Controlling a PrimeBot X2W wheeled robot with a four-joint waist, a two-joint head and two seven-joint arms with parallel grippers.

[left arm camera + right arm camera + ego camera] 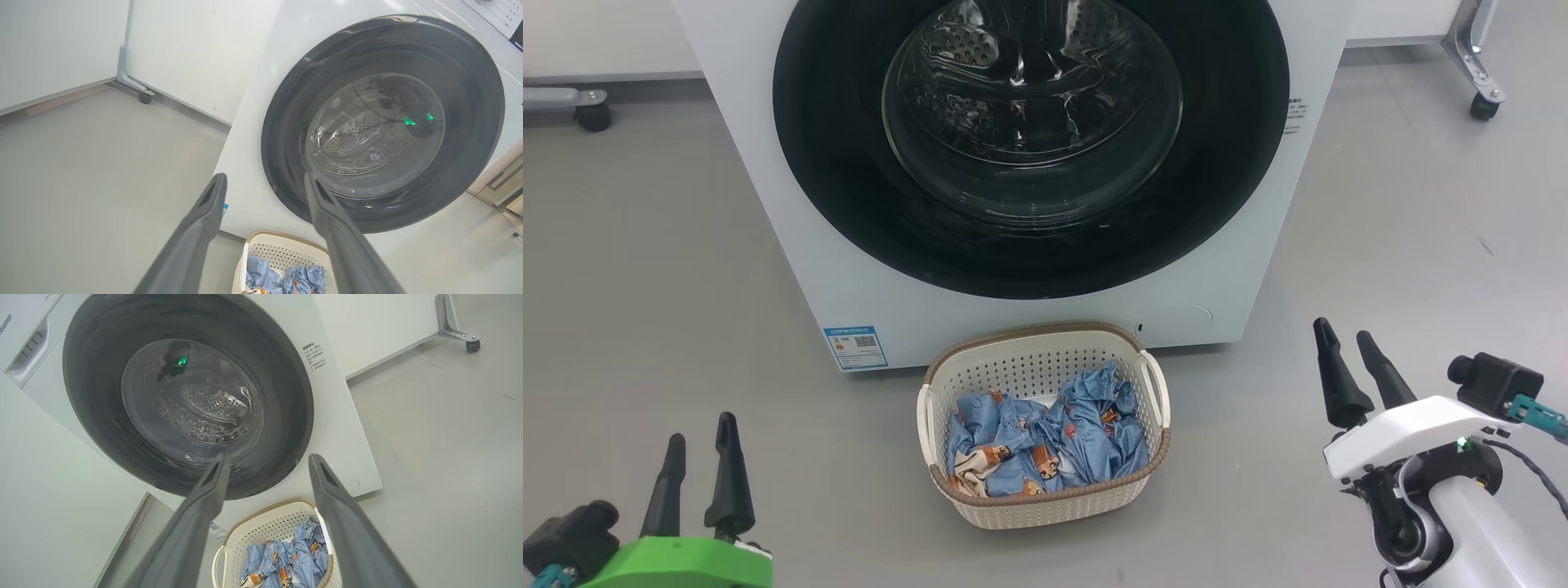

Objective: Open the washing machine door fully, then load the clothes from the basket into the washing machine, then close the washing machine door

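Washing machine [890, 318], washing machine door [849, 204] shut. Basket [1045, 506] on the floor just before it, holding crumpled blue clothes [1054, 445]. Left gripper [701, 429] and right gripper [1342, 329]: fingers spread, empty, flanking the basket, well apart.

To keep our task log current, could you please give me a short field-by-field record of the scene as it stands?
washing machine door: shut
basket: on the floor, directly in front of the washing machine
clothes: crumpled inside the basket
left claw: open, empty, left of the basket
right claw: open, empty, right of the basket
stage: door not yet opened
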